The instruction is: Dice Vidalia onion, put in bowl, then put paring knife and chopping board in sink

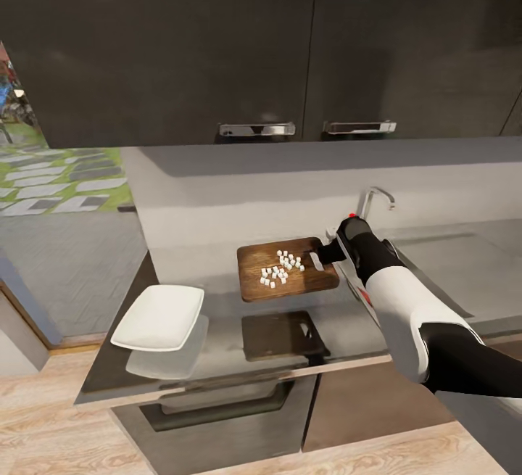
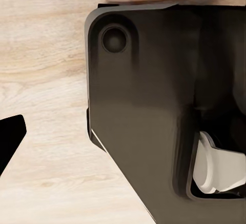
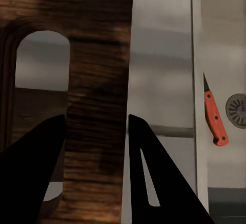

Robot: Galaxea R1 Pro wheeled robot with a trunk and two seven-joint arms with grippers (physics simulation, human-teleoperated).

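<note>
**Chopping board held aloft, diced onion aboard — transfer to bowl in hand**

- Chopping board (image 1: 288, 269): dark brown wood, seen at centre frame in the head view, raised clear of the countertop (image 1: 348, 348); its shadow is cast on the worktop below. Handle end with slot is gripped at the right.
- Diced onion (image 1: 282, 268): small white cubes clustered on the board's upper middle; none is seen in the bowl.
- Right gripper (image 3: 97, 131): clenched on the board's slotted end; in the right wrist view a finger is placed on each side of the wooden strip beside the slot.
- Bowl (image 1: 159, 317): white, squarish, at lower left of the head view, well apart from the board, empty.
- Paring knife (image 3: 214, 114): orange-red handle, lying in the sink (image 3: 233, 44) just beside the drain, at the right of the wrist frame.
- Left gripper: not identifiable; its state cannot be told.

Step judged: dice to be emptied into the bowl. Next move calls for the board to be carried leftward, kept level until over the bowl, then tipped; spillage is the likely risk.
</note>
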